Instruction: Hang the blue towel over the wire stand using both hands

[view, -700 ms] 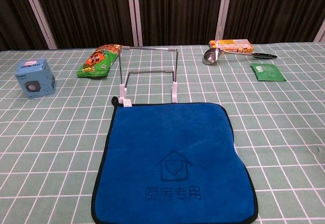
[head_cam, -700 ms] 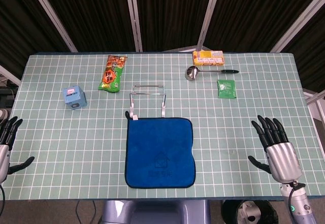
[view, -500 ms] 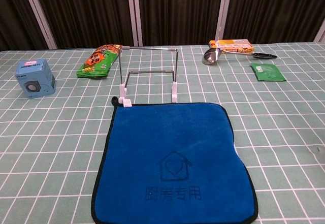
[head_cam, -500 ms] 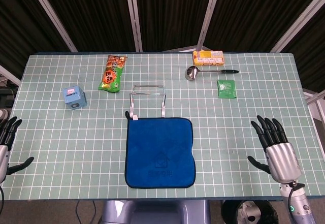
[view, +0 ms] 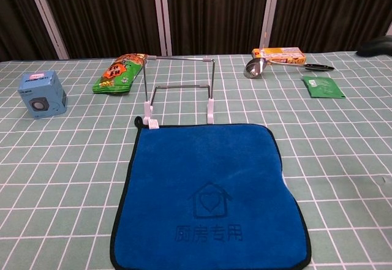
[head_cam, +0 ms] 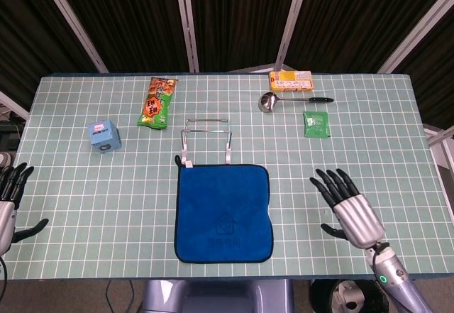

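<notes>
Just before the wire stand [head_cam: 207,140], blue towel [head_cam: 224,212] flat, lengthwise toward robot; both hands spread, empty.

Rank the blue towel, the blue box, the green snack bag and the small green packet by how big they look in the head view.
1. blue towel, by far the largest
2. green snack bag
3. blue box and small green packet: these look about alike, so I won't rank one over the other.

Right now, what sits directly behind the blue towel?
The wire stand stands upright at the blue towel's far edge, feet beside it. Whether they touch is unclear.
</notes>
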